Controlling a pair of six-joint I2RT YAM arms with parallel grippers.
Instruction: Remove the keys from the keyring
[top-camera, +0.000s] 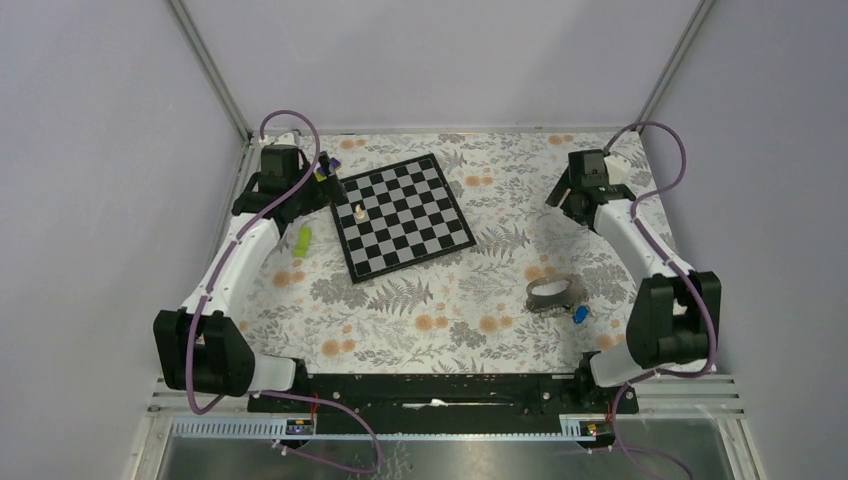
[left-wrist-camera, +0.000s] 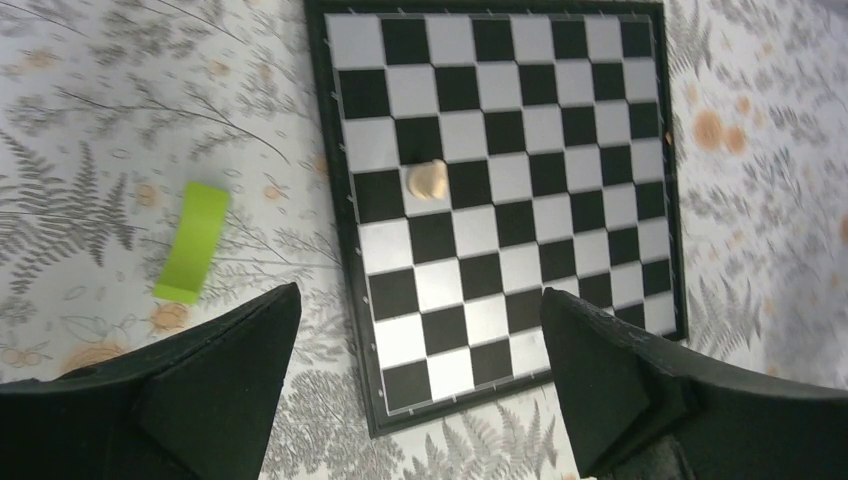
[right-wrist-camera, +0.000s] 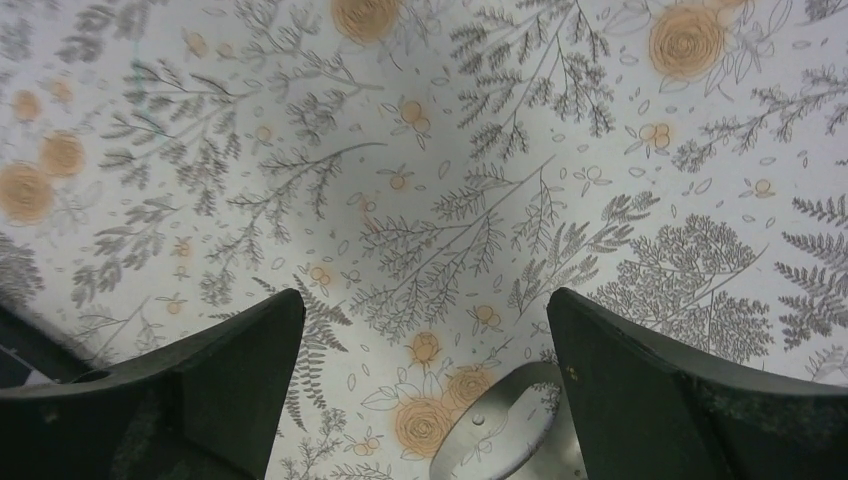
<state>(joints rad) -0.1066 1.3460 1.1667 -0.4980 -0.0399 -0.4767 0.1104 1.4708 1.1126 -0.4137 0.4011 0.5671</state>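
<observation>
Left jaws: wide open, empty, at chessboard (top-camera: 402, 214) far-left corner. Right jaws: wide open, empty, well right of chessboard. Keyring (top-camera: 580, 313), blue tag: on bench (top-camera: 400, 320), off chessboard near-right corner, beside tape roll (top-camera: 553, 293); keys indistinct.

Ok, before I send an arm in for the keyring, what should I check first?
1. The left jaws open and empty: ok.
2. The right jaws open and empty: ok.
3. Location of the keyring: ok, its blue tag lies beside the tape roll.
4. Number of keys on it: cannot tell, too small in the top view.
5. Target in a wrist view: not ok; the left one shows the chessboard, the right one the tablecloth and part of the tape roll.
</observation>
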